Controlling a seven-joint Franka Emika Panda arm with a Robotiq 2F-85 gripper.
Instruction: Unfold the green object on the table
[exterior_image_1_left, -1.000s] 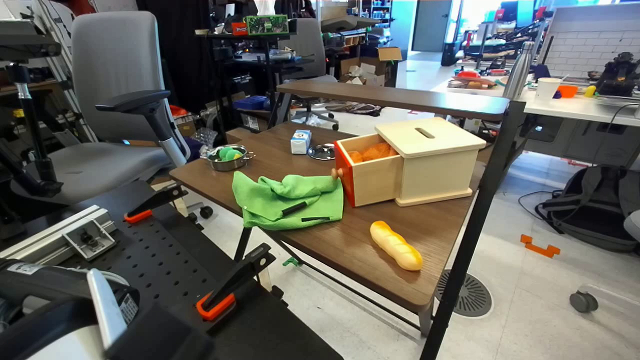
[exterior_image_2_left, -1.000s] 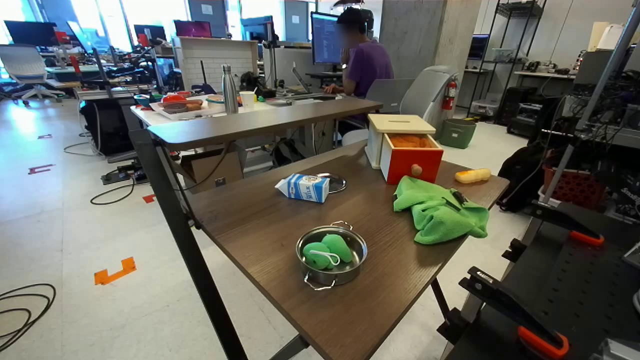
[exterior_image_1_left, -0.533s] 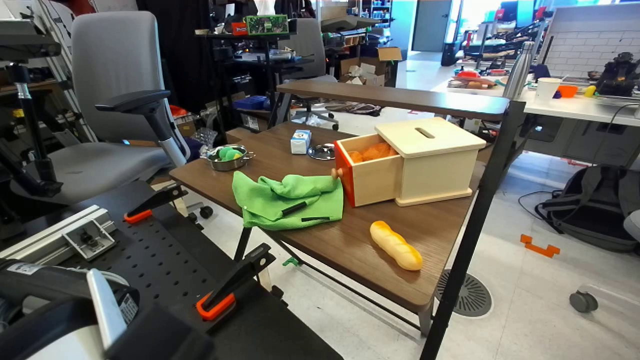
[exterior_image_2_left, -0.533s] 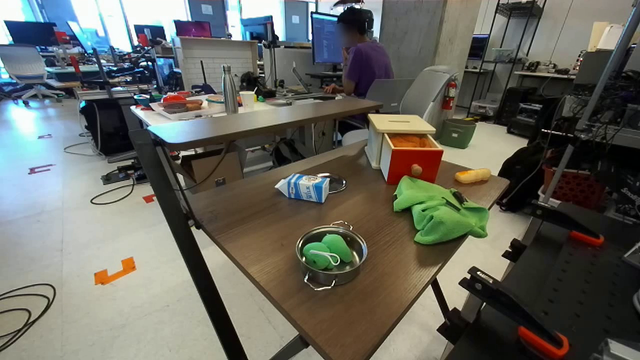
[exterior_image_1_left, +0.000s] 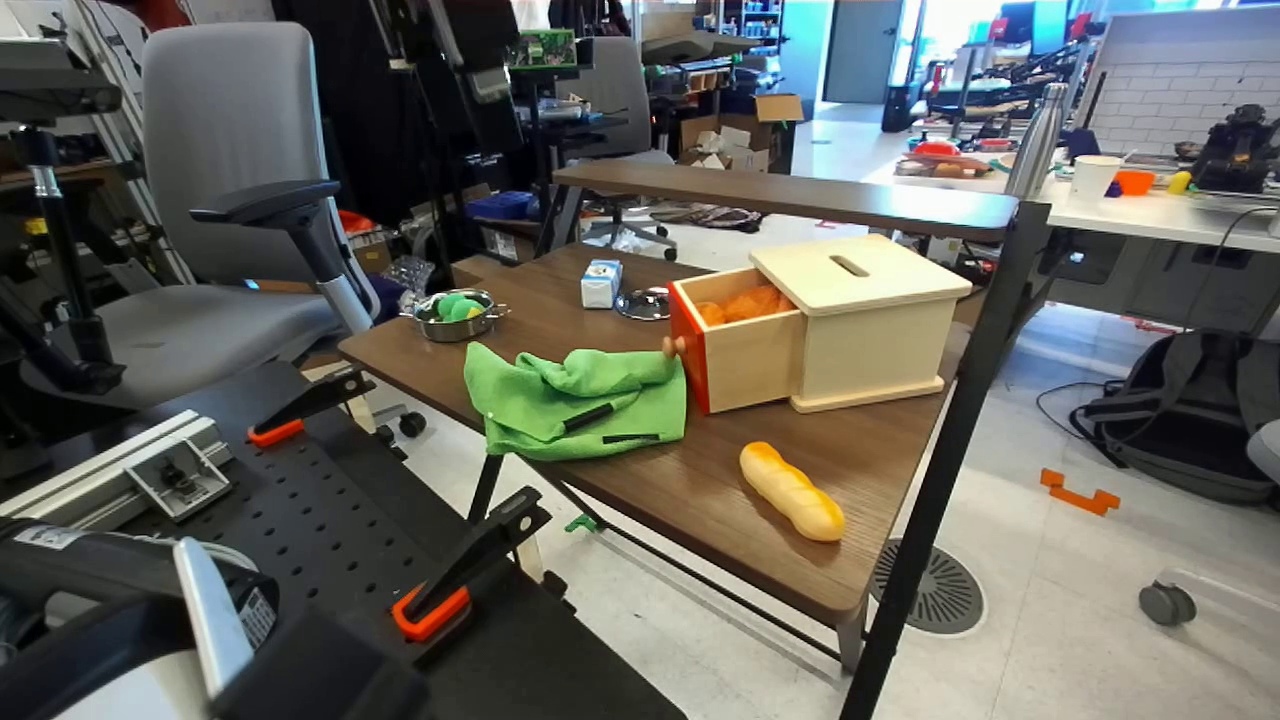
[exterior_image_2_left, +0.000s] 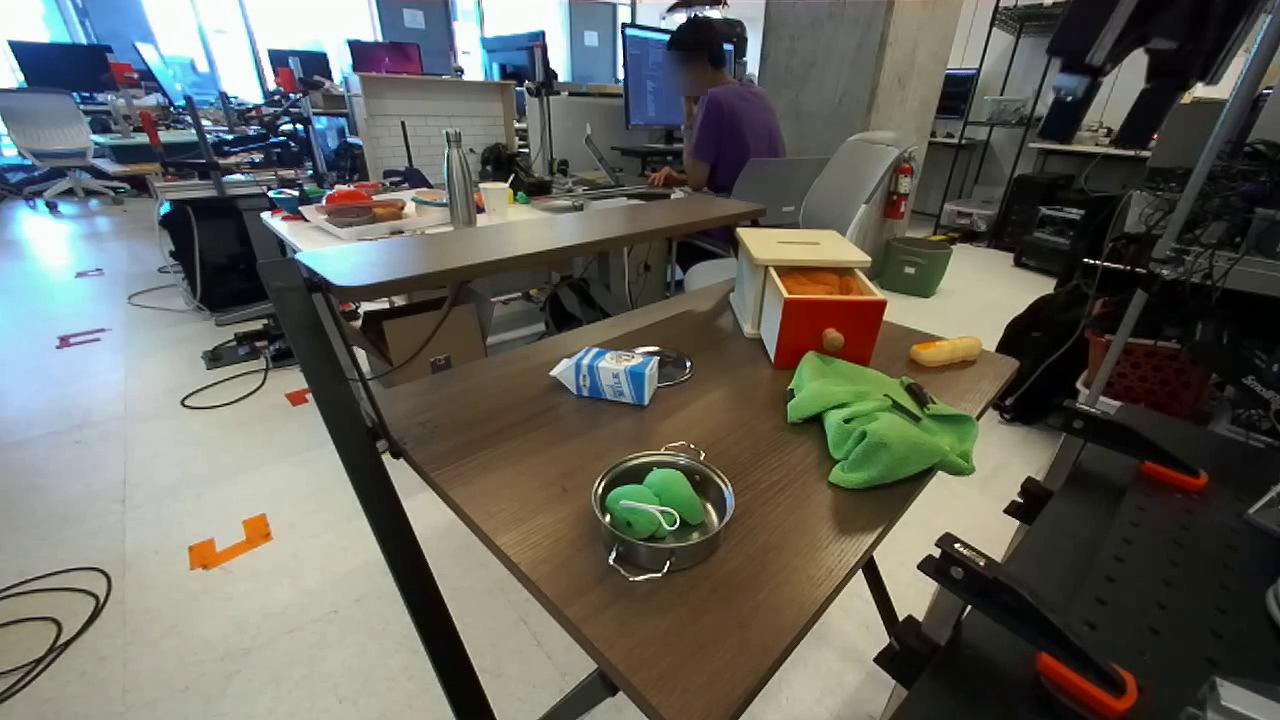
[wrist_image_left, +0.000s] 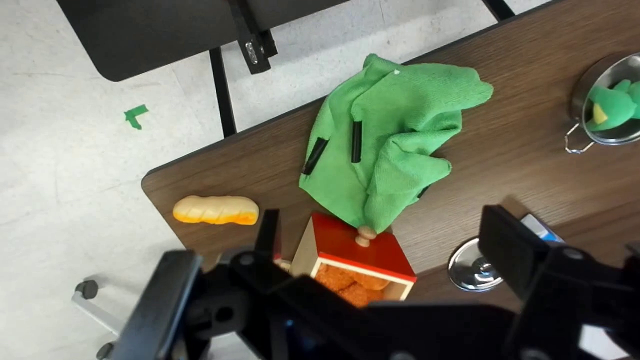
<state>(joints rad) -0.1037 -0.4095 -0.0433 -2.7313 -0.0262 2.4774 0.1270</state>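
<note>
Green cloth (exterior_image_1_left: 550, 390): in both exterior views, crumpled over a long edge of the worktop (exterior_image_1_left: 690, 485), against the pulled-out drawer (exterior_image_1_left: 755, 365).
Pot (exterior_image_2_left: 692, 552): in both exterior views, toward the short edge opposite the bread (exterior_image_2_left: 945, 351).
Fingers (wrist_image_left: 506, 245): in wrist view, spread wide.

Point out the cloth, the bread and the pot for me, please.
Cloth (wrist_image_left: 384, 132), in the wrist view: middle of its top.
Bread (exterior_image_1_left: 793, 492), in an exterior view: middle of its top.
Pot (exterior_image_2_left: 695, 552), in an exterior view: its outer wall.

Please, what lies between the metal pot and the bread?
Between the pot and the bread lies the green cloth, in the wrist view and both exterior views.
</note>
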